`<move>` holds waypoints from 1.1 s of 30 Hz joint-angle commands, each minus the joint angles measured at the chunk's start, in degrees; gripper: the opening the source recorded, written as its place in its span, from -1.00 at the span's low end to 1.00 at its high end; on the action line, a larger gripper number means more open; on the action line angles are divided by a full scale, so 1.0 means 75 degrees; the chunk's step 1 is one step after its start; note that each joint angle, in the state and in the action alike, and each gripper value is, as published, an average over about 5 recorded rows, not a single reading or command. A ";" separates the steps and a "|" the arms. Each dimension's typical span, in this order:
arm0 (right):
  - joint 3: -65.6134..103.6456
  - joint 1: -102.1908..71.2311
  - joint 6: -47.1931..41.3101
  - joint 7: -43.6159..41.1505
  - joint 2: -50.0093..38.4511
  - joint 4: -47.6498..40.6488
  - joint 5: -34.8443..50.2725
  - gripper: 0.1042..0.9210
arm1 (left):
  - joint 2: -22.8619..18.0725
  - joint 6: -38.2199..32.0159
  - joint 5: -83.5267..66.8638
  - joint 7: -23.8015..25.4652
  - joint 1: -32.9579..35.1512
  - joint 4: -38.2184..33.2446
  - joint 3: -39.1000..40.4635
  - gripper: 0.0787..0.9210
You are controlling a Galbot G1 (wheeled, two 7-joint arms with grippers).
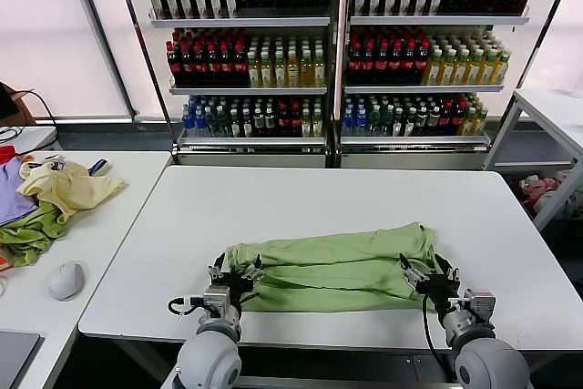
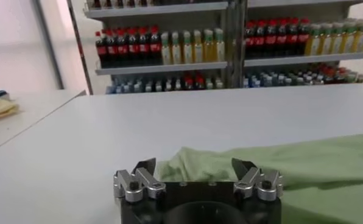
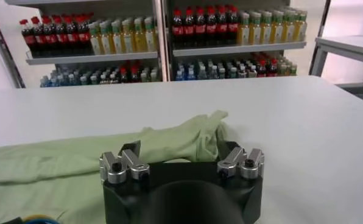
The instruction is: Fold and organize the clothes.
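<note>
Centrally, a white bench (image 1: 301, 198) is seen in the head view, backed by refrigerated shelving (image 1: 337, 52) stocked with rows of bottles. A second bench (image 1: 118, 225) adjoins on the robot's left and carries a pale yellow garment (image 1: 68, 187), a darker green garment (image 1: 32, 234), a purple garment (image 1: 11, 202) and a grey mouse (image 1: 66, 281).

The light green T-shirt (image 1: 332, 266) is laid folded into a long band across the near part of the central bench, parallel to its front edge.

The left hand (image 1: 235, 277) is positioned at the left end of the T-shirt (image 2: 303, 167). In the left wrist view its fingers (image 2: 146, 171) are spread wide, with the cloth edge lying between them; nothing is gripped.

The right hand (image 1: 426, 275) is positioned at the right end of the T-shirt (image 3: 108, 158). In the right wrist view its fingers (image 3: 130, 157) are likewise spread wide, with bunched fabric lying between them and not clamped.
</note>
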 commanded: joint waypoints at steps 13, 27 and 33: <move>-0.0094 -0.0151 0.0014 0.0025 0.0122 0.0313 -0.0080 0.76 | -0.0352 0.0482 -0.0631 -0.0369 0.0212 0.0506 -0.0206 -0.02; -0.0109 -0.0042 0.0108 0.0050 0.0119 0.0417 -0.0023 0.76 | 0.2022 0.0186 -0.1887 0.0089 0.0126 0.0016 -0.2588 -0.84; -0.0184 0.0077 0.0135 0.0064 0.0136 0.0416 -0.0034 0.76 | 0.2646 0.0204 -0.3157 0.0175 0.0053 -0.0527 -0.3595 -0.85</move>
